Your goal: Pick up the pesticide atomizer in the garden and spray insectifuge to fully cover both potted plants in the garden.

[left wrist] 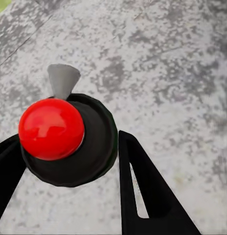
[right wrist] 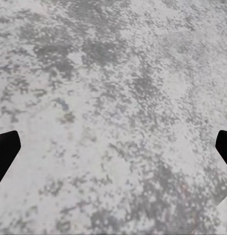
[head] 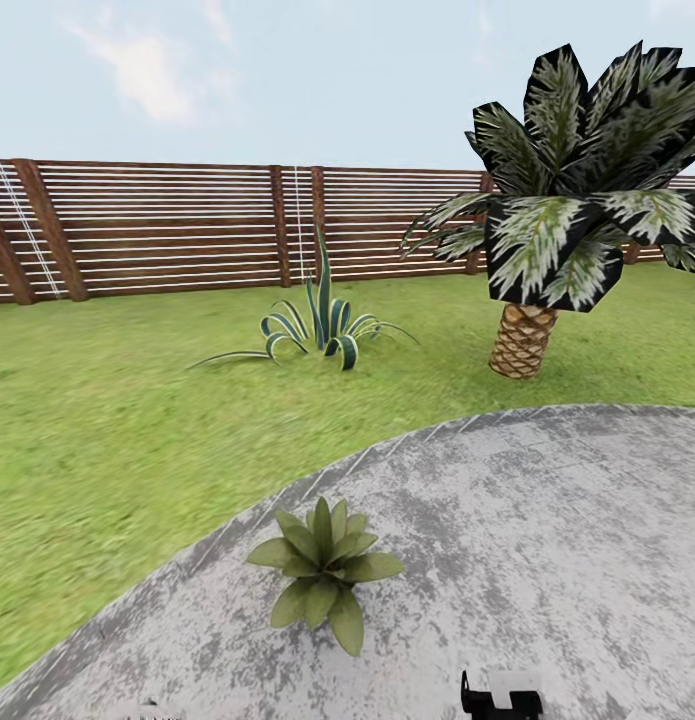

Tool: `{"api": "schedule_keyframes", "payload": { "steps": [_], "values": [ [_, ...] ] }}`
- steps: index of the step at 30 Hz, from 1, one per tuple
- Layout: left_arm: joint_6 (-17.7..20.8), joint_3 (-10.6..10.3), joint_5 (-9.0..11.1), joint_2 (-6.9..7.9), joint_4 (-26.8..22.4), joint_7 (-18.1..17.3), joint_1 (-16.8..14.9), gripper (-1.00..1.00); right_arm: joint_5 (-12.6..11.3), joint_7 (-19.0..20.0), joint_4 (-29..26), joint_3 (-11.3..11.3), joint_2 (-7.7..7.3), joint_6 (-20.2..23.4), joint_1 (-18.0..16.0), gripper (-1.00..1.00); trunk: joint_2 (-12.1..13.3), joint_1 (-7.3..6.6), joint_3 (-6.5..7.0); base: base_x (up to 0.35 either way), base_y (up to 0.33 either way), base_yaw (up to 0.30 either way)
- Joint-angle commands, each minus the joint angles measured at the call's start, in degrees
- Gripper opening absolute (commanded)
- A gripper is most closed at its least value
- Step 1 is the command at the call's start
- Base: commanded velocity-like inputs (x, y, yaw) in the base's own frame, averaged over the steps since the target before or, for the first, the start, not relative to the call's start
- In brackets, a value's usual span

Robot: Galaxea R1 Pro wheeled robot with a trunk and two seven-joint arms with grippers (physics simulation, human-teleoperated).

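Note:
The pesticide atomizer [left wrist: 88,147], a black body with a red ball top and a grey cone nozzle [left wrist: 63,80], sits between the black fingers of my left gripper [left wrist: 69,142], which is shut on it above the mottled grey paving. One potted plant [head: 322,567], a low rosette of olive-green leaves, stands on the paved round [head: 547,540] near its left rim, a little ahead of me. My right gripper [right wrist: 114,147] hangs open over bare paving, with only its two fingertips [right wrist: 6,149] showing at the sides.
Green lawn [head: 117,430] lies beyond the paving. A spiky striped agave [head: 322,325] grows mid-lawn and a scaly-trunked palm [head: 524,338] stands at the right. A brown slatted fence [head: 167,225] closes the back. A black and white robot part [head: 502,695] shows at the bottom edge.

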Motion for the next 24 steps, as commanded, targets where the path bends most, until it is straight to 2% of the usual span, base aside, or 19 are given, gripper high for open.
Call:
{"api": "schedule_keyframes", "payload": {
  "steps": [1, 2, 4, 6, 8, 10, 11, 13, 14, 15, 16, 17, 18, 20, 23, 24],
  "values": [
    [-0.1, -0.5, -2.0, 0.15, -0.2, -0.2, -0.2, -1.0, 0.7, 0.0, 0.0, -0.4, -0.03, -0.1, 0.0, 1.0, 0.0, -0.01, -0.05, 0.0, 0.0, 0.0],
    [-0.1, -1.8, -4.3, 0.36, -0.5, -0.7, -0.4, -1.0, 1.1, 0.6, -0.6, -0.4, -0.18, -0.2, 0.0, 1.0, 0.0, -0.01, -0.05, 0.0, 0.0, 0.0],
    [-0.1, -3.0, -7.2, 0.6, -0.7, -2.7, -0.6, -1.0, 2.5, 2.5, -2.8, -0.4, -0.38, -0.1, 0.0, 1.0, 0.0, -0.01, -0.05, 0.0, 0.0, 0.0],
    [-0.1, -3.7, -11.1, 0.99, -1.5, -7.8, -0.8, -1.0, 5.3, 7.3, -6.7, -0.4, -0.5, 0.0, 0.0, 1.0, 0.0, -0.01, -0.05, 0.0, 0.0, 0.0],
    [0.2, -3.9, -16.0, 1.57, -3.7, -14.6, -1.7, -1.0, 9.4, 14.3, -9.2, -0.4, -0.51, 0.1, 0.0, 1.0, 0.0, -0.01, -0.05, 0.0, 0.0, 0.0],
    [1.5, -4.0, -23.1, 1.98, -6.1, -22.7, -4.0, -1.0, 17.3, 21.8, -12.1, -0.5, -0.5, 0.2, 0.0, 1.0, 0.0, -0.01, -0.05, 0.0, 0.0, 0.0],
    [3.5, -4.0, -27.0, 2.11, -6.8, -26.8, -6.0, -1.0, 23.2, 25.2, -14.2, -0.5, -0.45, 0.3, 0.0, 1.0, 0.0, -0.01, -0.05, 0.0, 0.0, 0.0],
    [7.1, -4.0, -31.4, 2.12, -7.3, -33.3, -9.2, -1.0, 31.0, 30.2, -17.3, -0.5, -0.19, 0.4, -0.1, 1.0, 0.0, -0.01, -0.05, 0.0, 0.0, 0.0],
    [7.6, -4.0, -32.4, 2.09, -7.4, -35.1, -10.0, -1.0, 32.2, 31.9, -17.9, -0.5, -0.11, 0.6, -0.1, 1.0, 0.0, -0.01, -0.05, 0.0, 0.0, 0.0],
    [8.1, -4.0, -34.1, 2.06, -7.7, -37.8, -11.1, -1.0, 33.3, 35.2, -18.7, -0.5, -0.01, 1.2, -0.1, 1.0, 0.0, -0.01, -0.05, 0.0, 0.0, 0.0],
    [8.3, -4.0, -35.3, 2.05, -8.0, -39.5, -11.9, -1.0, 33.7, 37.8, -19.5, -0.5, 0.03, 1.7, -0.1, 1.0, 0.0, -0.01, -0.05, 0.0, 0.0, 0.0],
    [8.6, -4.0, -37.1, 1.95, -8.7, -42.1, -13.0, -1.0, 34.1, 42.0, -20.8, -0.5, 0.12, 2.4, -0.2, 1.0, 0.0, -0.01, -0.05, 0.0, 0.0, 0.0],
    [8.9, -3.9, -39.4, 1.55, -9.7, -45.7, -14.3, -1.0, 34.3, 49.1, -23.6, -0.4, 0.47, 3.3, -0.3, 1.0, 0.0, -0.01, -0.05, 0.0, 0.0, 0.0],
    [9.0, -4.0, -40.6, 1.28, -10.8, -47.8, -14.8, -1.0, 34.4, 53.4, -25.5, -0.4, 1.66, 4.5, -0.3, 1.0, 0.0, -0.01, -0.05, 0.0, 0.0, 0.0],
    [9.0, -4.0, -41.5, 1.18, -11.8, -49.2, -15.1, -1.0, 34.5, 55.2, -26.3, -0.4, 2.59, 5.3, -0.3, 1.0, 0.0, -0.01, -0.05, 0.0, 0.0, 0.0],
    [9.0, -4.0, -41.8, 1.17, -11.9, -49.5, -15.1, -1.0, 34.5, 55.3, -26.4, -0.4, 2.68, 5.4, -0.3, -1.0, 0.0, -0.01, -0.05, 0.0, 0.0, 0.0]
  ]
}}
